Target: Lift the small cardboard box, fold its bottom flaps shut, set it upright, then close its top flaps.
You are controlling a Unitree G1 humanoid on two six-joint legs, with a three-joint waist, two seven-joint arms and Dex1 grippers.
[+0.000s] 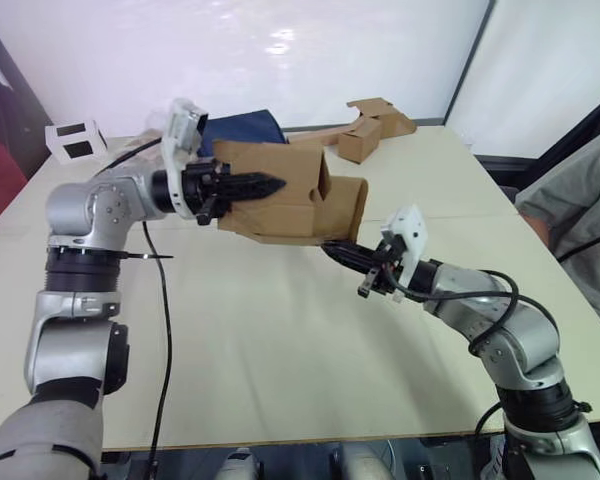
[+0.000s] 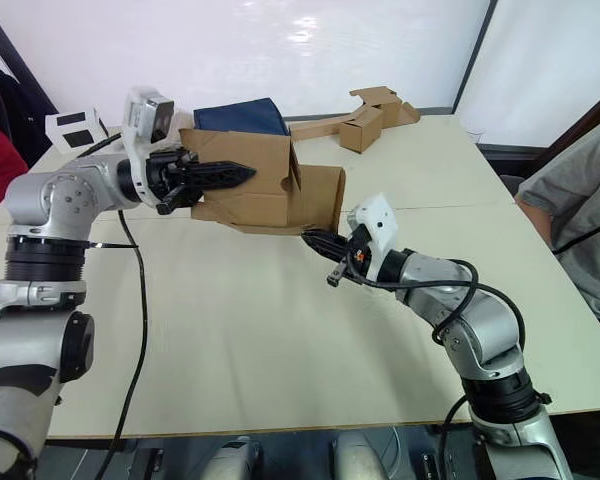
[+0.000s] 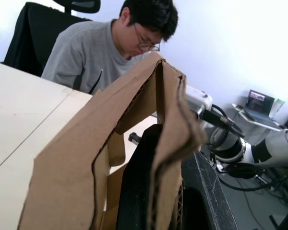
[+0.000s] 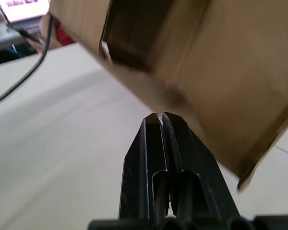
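Your table point(image 1: 280, 340) was a wide pale top, and most of its near half lay bare. A person in a grey shirt point(image 1: 580, 220) sat at its right edge. At the far edge, towards the right corner, lay the brown cardboard pieces with a long tan strip point(image 1: 365, 125). A dark blue object point(image 1: 242, 128) stood at the far edge behind the carton, and a white cube with black squares point(image 1: 75, 140) stood near the far left corner.

The small cardboard box point(image 1: 280, 195) was held up in the air above the middle of the far half of the table, lying on its side, and it did not touch the top. Its flaps point(image 1: 345, 205) on the end that faced the right arm stood open and loose, and you could see the dark hollow of the carton there.

Your left gripper point(image 1: 265, 185) reached in from the left and held the box. In the left wrist view one black finger point(image 3: 139, 187) lay on each side of a cardboard wall, so the jaws were clamped on that wall.

Your right gripper point(image 1: 332, 247) came from the right, just below the lower edge of the open end. In the right wrist view its two fingers point(image 4: 149, 158) were pressed together with nothing between them, and their tips were just beside the cardboard; I could not tell if they touched it.
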